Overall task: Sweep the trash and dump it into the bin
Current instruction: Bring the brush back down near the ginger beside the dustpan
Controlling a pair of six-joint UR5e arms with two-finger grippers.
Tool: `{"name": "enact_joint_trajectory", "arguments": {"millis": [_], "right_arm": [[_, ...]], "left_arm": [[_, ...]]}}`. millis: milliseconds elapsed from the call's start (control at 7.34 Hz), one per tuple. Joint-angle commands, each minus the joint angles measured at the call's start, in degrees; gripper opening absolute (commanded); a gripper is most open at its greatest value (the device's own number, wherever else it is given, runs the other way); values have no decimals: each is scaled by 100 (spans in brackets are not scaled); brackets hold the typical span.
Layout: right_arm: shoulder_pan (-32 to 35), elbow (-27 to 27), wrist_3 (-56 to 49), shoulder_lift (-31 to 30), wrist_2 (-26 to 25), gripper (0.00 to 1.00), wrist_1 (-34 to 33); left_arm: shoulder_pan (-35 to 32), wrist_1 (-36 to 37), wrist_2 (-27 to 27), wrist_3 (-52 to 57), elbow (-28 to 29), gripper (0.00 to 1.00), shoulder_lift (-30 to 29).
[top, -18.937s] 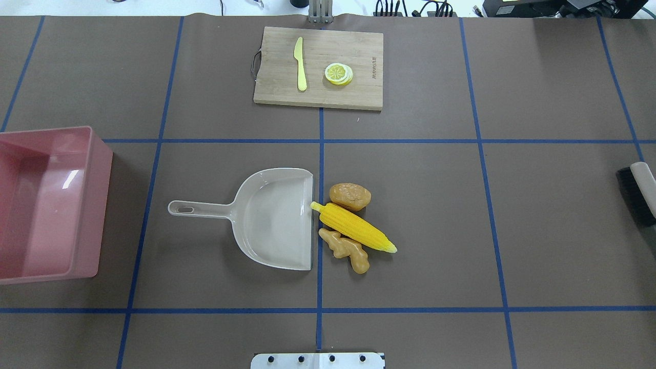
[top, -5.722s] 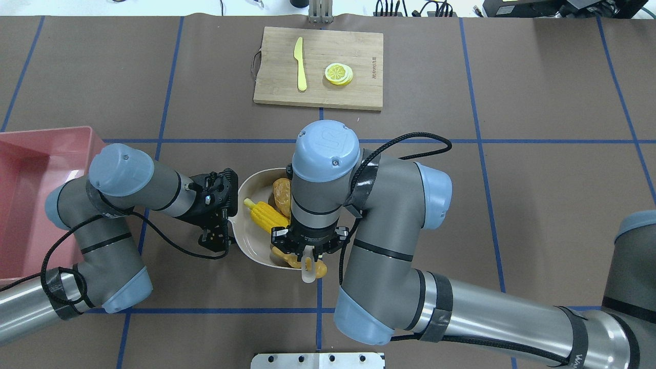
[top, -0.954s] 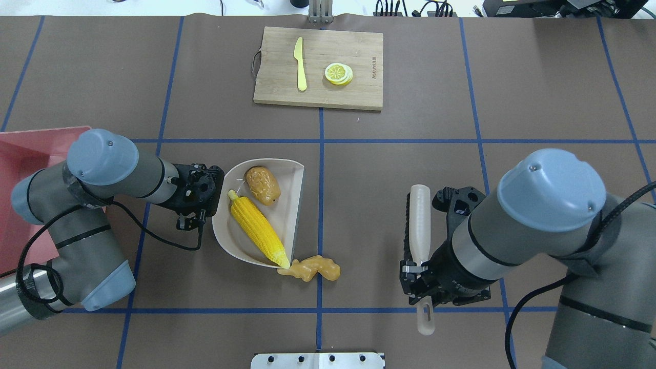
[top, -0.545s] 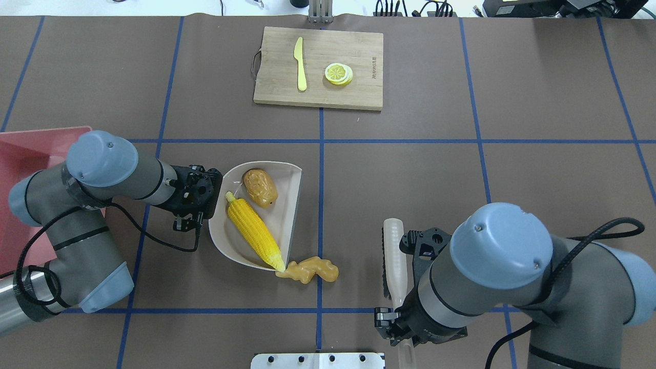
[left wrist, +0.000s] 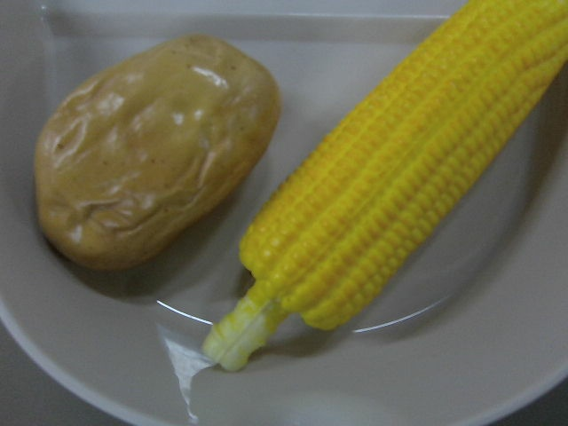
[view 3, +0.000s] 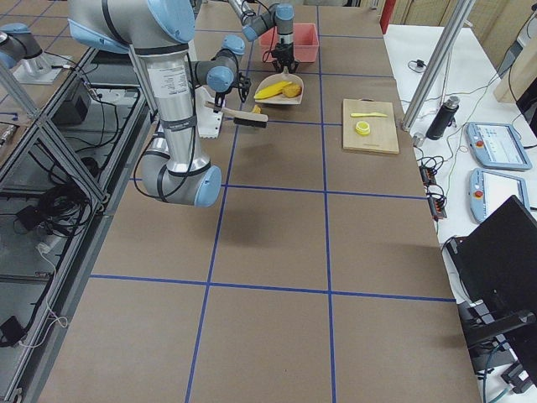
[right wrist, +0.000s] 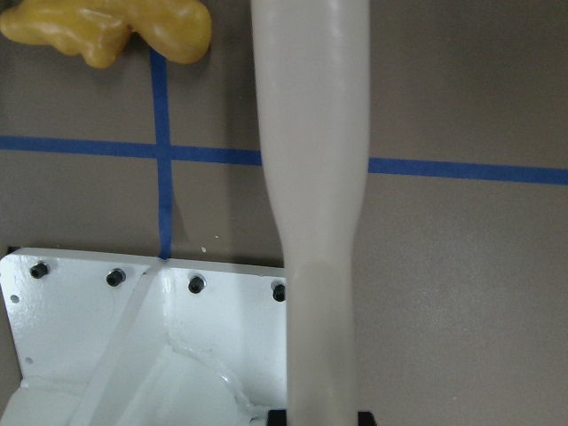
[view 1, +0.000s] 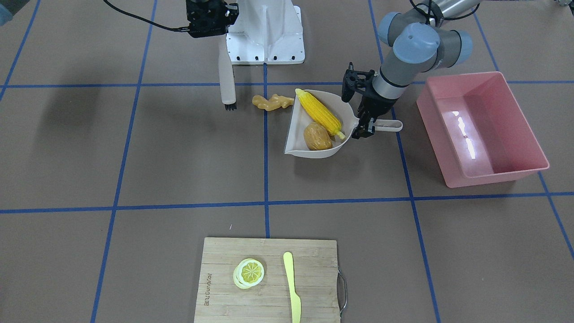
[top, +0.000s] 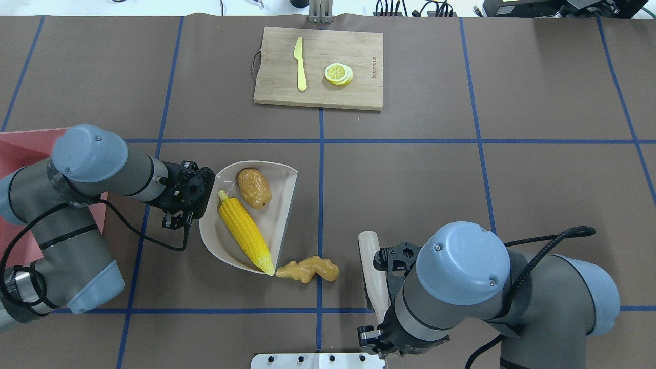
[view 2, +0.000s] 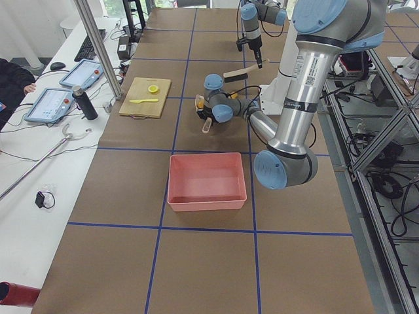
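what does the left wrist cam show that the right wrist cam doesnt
Only the left wrist view: the potato and the corn cob lying side by side in the dustpan.

Only the right wrist view: the brush handle running up the frame, the ginger root lying on the table, the blue tape lines and the white base plate.

Both: no single object in common; each shows some of the trash close up from above.
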Motion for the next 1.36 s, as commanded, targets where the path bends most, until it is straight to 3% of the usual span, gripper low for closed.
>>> {"name": "enact_joint_trajectory", "arguments": {"millis": [0, 817, 1226], "right_arm": [[-17, -267, -488, 142, 8, 0, -23], [-96, -558, -815, 327, 53, 0, -14], [-87, -910, -815, 713, 61, 0, 3]], "left_arm": [[10, 9, 0, 67, 58, 0, 35], [116, 158, 9, 50, 129, 0, 9], [124, 203, 9, 50, 138, 0, 17]]}}
